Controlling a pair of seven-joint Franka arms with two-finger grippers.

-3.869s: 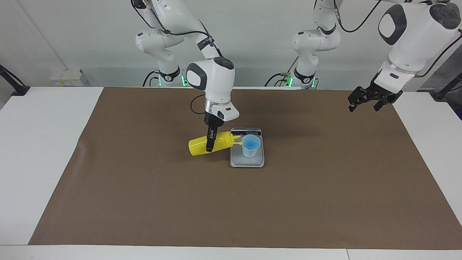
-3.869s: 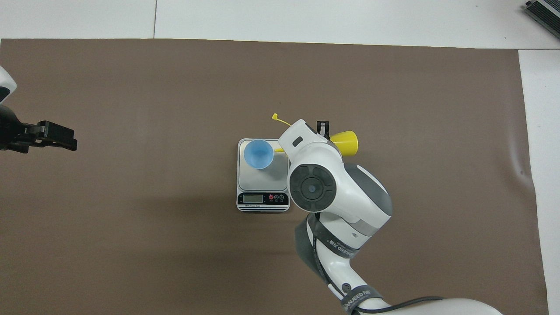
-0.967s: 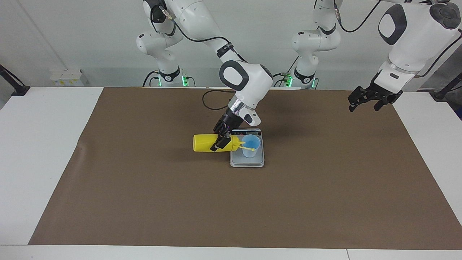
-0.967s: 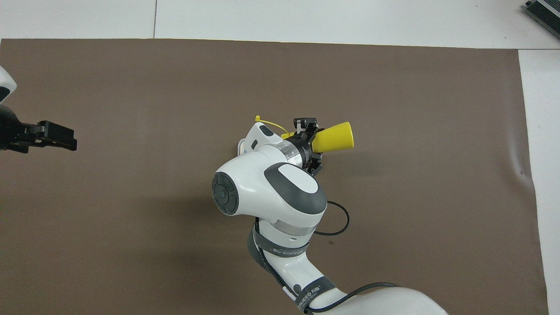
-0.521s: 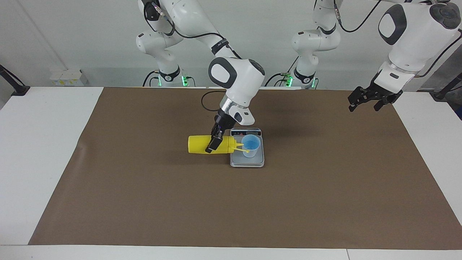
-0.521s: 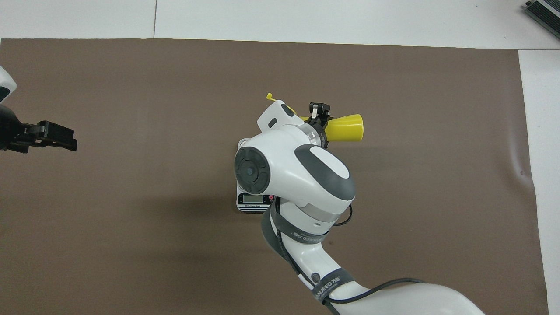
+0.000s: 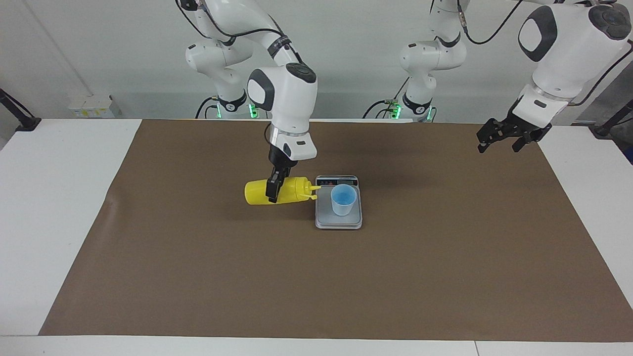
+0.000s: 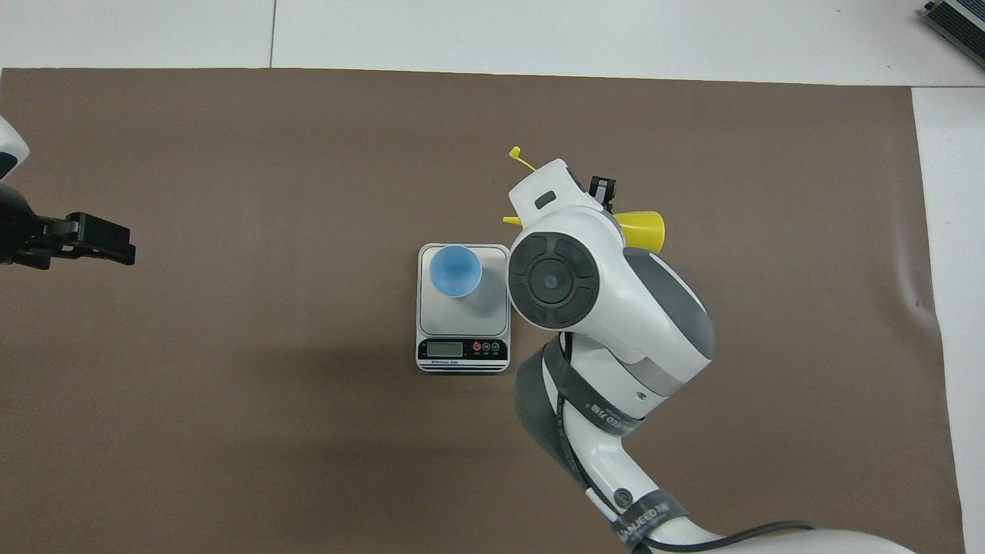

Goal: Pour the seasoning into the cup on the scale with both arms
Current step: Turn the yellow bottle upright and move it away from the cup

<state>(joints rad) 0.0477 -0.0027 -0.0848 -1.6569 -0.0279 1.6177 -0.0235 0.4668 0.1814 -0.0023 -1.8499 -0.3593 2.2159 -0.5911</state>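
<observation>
Now, at your nine o'clock in the facing view, the right tool (image 7: 273,194) clamps the seasoning bottle (image 7: 259,192), held sideways, nozzle toward the cup (image 7: 343,199) on the scale (image 7: 339,221). At two o'clock, the left tool (image 7: 504,137) waits, spread wide over the table (image 7: 445,257).

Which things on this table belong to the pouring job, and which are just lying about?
Job: yellow bottle held on its side by the right gripper; blue cup on the scale; left gripper waiting.
Lying about: brown mat; white box at the table's edge.
</observation>
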